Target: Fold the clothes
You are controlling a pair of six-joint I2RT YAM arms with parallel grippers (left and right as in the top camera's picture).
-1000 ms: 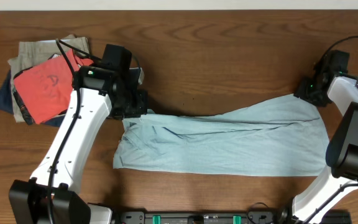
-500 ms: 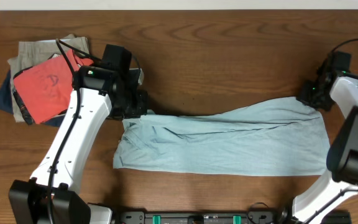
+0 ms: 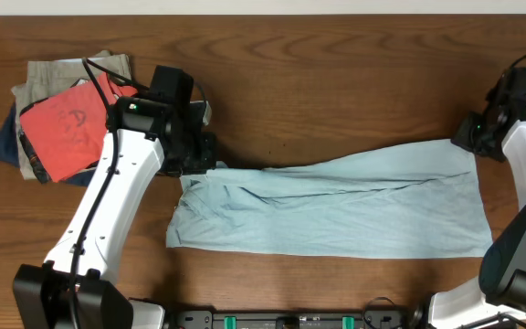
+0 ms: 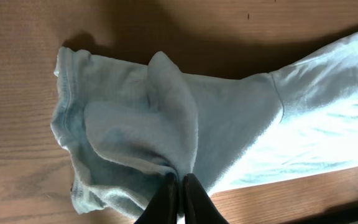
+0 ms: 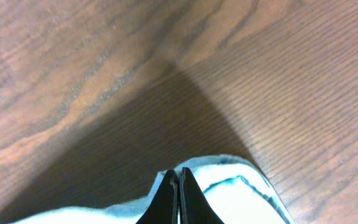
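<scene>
A dark brown wooden table [image 3: 336,82] is filling almost the whole overhead view, its grain running in long wavy bands from side to side. A pile of folded garments [image 3: 62,128] is sitting on it. Just beyond the pile, along the table's far edge, a thin pale strip [image 3: 263,5] is showing; whether it is wall or floor cannot be told. Well nearer than the pile, at the near edge, a black rail [image 3: 299,320] with green parts is peeking in. Light is falling from above, casting soft shadows on the wood. In the right wrist view a dark wedge of shadow is lying across lighter, reddish grain.
</scene>
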